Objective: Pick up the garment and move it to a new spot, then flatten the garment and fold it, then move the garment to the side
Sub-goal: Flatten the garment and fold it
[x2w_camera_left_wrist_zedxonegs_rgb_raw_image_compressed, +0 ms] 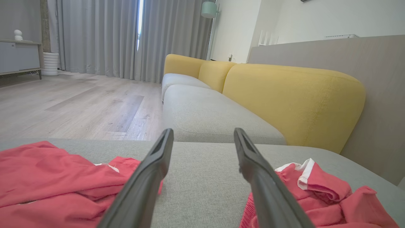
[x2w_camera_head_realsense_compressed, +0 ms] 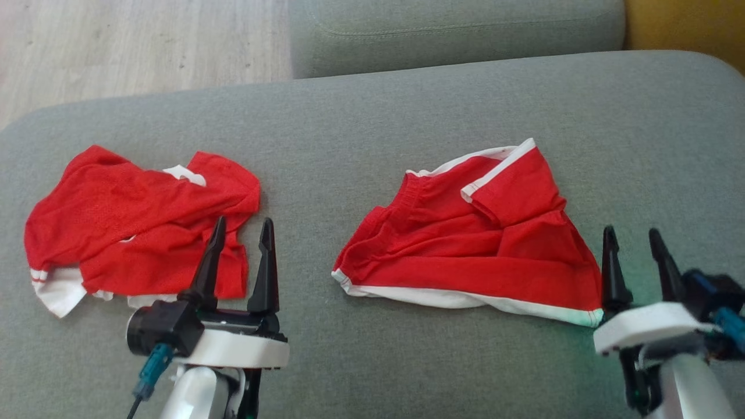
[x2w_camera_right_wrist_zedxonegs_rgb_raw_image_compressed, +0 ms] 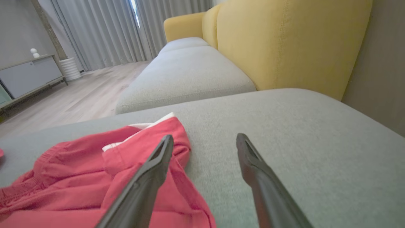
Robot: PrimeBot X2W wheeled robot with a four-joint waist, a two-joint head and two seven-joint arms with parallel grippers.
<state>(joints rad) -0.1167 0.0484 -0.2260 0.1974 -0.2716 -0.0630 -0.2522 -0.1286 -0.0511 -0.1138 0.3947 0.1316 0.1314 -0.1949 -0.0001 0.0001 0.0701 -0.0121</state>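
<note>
Your left gripper (x2w_camera_head_realsense_compressed: 244,221) sits nearest, at the lower left of the head view, with its two dark fingers spread wide and nothing between them. In the left wrist view its tips (x2w_camera_left_wrist_zedxonegs_rgb_raw_image_compressed: 204,131) frame bare grey fabric. Your right gripper (x2w_camera_head_realsense_compressed: 631,230) at the lower right is likewise released and empty, fingers apart. Just past the left gripper lies a crumpled red garment (x2w_camera_head_realsense_compressed: 134,233) with white trim. One finger overlaps its near right edge in the head view, but you cannot tell from these pictures whether it touches the cloth. Toward the right lie the red shorts (x2w_camera_head_realsense_compressed: 465,250), with a white band along the near hem and white piping on a flap folded over at the far corner. Their near right corner is just beside the right gripper's inner finger, and in the right wrist view that finger (x2w_camera_right_wrist_zedxonegs_rgb_raw_image_compressed: 148,177) crosses over the red cloth (x2w_camera_right_wrist_zedxonegs_rgb_raw_image_compressed: 79,177). The two garments lie well apart on the same grey seat cushion (x2w_camera_head_realsense_compressed: 407,105). Beyond it is a second grey cushion (x2w_camera_head_realsense_compressed: 454,35), with a yellow backrest (x2w_camera_head_realsense_compressed: 687,23) at the far right and pale wooden floor (x2w_camera_head_realsense_compressed: 116,46) at the far left. Farthest off, the left wrist view shows grey curtains (x2w_camera_left_wrist_zedxonegs_rgb_raw_image_compressed: 95,34) and a low cabinet (x2w_camera_left_wrist_zedxonegs_rgb_raw_image_compressed: 19,57).
</note>
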